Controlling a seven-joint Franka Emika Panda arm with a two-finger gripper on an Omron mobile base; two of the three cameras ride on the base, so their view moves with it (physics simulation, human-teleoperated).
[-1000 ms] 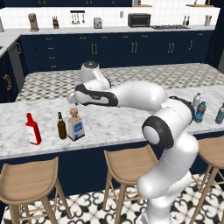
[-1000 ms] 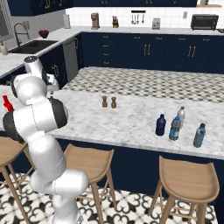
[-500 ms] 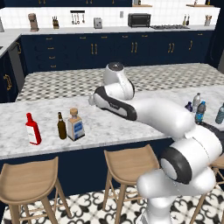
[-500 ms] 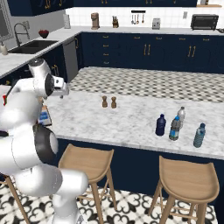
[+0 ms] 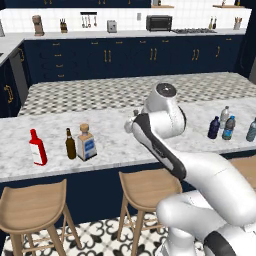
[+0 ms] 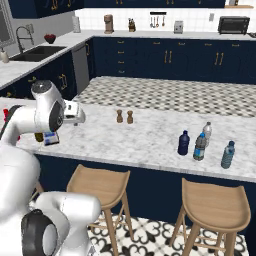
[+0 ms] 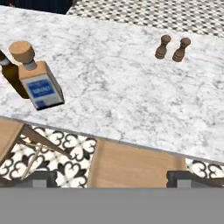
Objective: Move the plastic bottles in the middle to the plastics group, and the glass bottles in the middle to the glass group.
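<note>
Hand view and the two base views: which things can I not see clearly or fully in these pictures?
- Brown beer bottle: hand view, cut by the left edge, partly behind the cork-stoppered bottle.
- Red bottle: right base view, mostly hidden by the arm.
- Cork-stoppered bottle's label text: too small in every view.
- Teal bottle: left base view, cut by the right edge.
- Gripper: hand view, fingertips barely rise above the bottom.

Cork-stoppered glass bottle: square, clear, blue-and-white label, upright just beside brown beer bottle.
Red bottle: white label, upright, left of beer bottle.
Dark blue bottle: opaque, upright beside labelled clear bottle.
Plastics group: grey-capped clear bottle, teal bottle, both upright.
</note>
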